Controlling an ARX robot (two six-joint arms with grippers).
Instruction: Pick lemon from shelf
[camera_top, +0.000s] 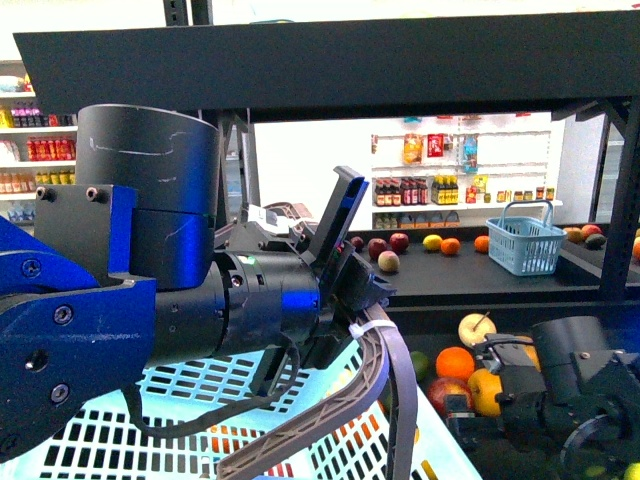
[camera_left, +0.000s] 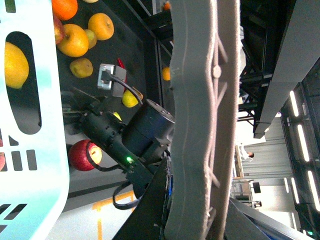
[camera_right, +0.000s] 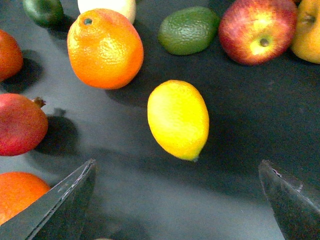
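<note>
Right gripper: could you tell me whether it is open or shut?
Open: the right gripper has fingertips wide apart; the lemon lies untouched on the shelf.

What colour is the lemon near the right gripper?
Yellow; the lemon shows best in the right wrist view.

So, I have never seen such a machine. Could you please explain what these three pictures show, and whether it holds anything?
It is a robot with two arms, each ending in a two-fingered gripper. The front picture comes from its body: the big blue left arm fills the left, the black right arm is low on the right. The other two come from wrist cameras. Fruit lies on the dark tray of a black shelf: a lemon, an orange, a red apple. The right gripper is open, the lemon just ahead of it, and holds nothing. A pale basket with a grey handle is at the left gripper; the gripper clamps the handle.
</note>
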